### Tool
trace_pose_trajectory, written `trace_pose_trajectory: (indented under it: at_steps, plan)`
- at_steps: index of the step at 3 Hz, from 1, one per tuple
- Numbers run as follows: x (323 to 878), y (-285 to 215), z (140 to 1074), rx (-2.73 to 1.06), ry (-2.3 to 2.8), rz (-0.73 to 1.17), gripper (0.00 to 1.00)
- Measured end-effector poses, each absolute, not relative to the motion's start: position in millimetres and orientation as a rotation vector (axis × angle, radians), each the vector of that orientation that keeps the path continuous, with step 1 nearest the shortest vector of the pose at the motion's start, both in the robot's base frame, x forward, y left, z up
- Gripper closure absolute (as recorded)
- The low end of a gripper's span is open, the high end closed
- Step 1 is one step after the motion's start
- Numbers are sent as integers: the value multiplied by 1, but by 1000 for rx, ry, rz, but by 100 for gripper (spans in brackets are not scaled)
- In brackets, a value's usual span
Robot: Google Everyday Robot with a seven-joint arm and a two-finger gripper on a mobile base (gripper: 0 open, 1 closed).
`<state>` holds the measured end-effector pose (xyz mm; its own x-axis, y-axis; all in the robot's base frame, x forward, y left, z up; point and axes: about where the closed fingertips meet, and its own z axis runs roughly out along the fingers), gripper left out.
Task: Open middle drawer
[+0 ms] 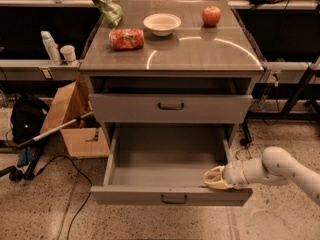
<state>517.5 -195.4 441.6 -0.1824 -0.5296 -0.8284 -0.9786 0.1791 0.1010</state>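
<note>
— Under the grey cabinet's [200,54] top, low down: the middle drawer [165,164], standing well out toward the near side.

— And above it?

— Another grey drawer [130,109], far less extended, with a dark bar pull at the centre of its front.

— Next in size?

— White arm [287,166], coming in from the right edge, low over the speckled floor, pointing left.

— Then the gripper?

— Pale gripper [214,178] at the near right corner of the middle drawer, at the top edge of the front panel, just inside the right side wall. Touching the panel or only hovering over it: hard to say. Spread or pressed together: cannot tell.

— Close to the handle?

— Apart from it. Small dark handle [174,199] at the centre of the front panel, left of the gripper and lower.

— Anything else around?

— Cardboard box [75,119] on the floor, left of the cabinet. Up on the top, toward the far side: green bag [102,1] at the far left corner, white bowl [162,23] in the middle, red packet [126,39] just left of the bowl and nearer, red apple [211,15] to the right.
</note>
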Motion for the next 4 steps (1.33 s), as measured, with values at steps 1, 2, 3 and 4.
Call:
trace_pose_trajectory:
  at_steps: [1, 2, 3, 4]
  plan:
    - [518, -195, 442, -1424, 1805, 878, 97]
    - [517, -195, 442, -1424, 1805, 878, 73]
    - [517, -195, 442, -1424, 1805, 878, 50]
    - [517, -195, 442, -1424, 1805, 878, 20]
